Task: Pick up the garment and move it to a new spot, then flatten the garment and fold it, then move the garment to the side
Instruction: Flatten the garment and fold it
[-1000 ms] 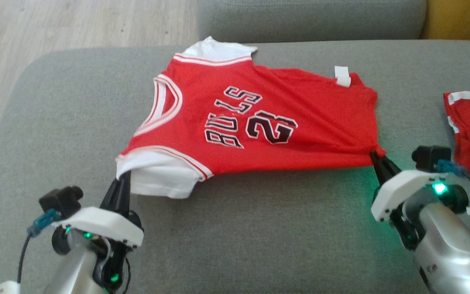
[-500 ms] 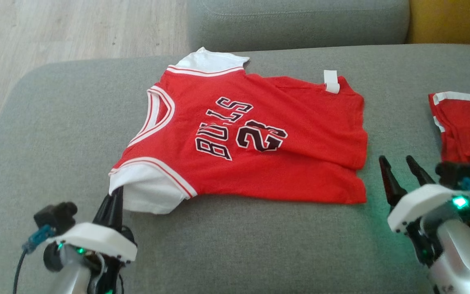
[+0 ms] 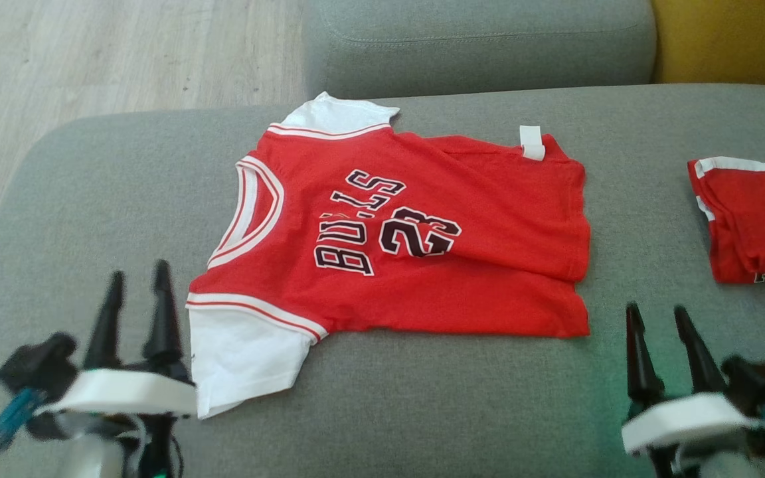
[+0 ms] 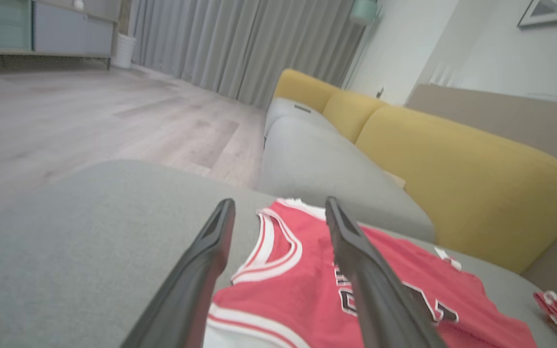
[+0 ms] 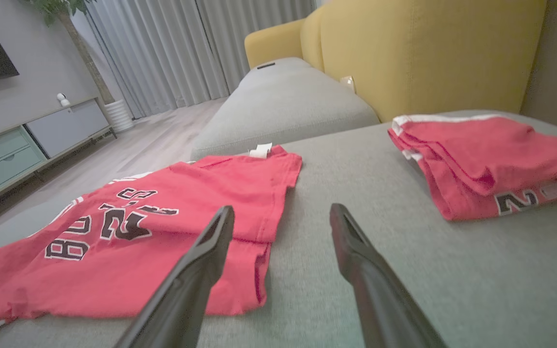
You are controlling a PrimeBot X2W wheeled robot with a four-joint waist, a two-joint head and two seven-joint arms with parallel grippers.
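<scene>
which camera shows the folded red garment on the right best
The right wrist view: the folded red garment lies close and nearly whole, its layers and number print visible. The head view crops it at the right edge; the left wrist view catches just a corner.

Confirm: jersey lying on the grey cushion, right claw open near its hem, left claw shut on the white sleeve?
Wrong on the left claw: the head view shows it open, beside the white sleeve, gripping nothing. The rest holds.
</scene>
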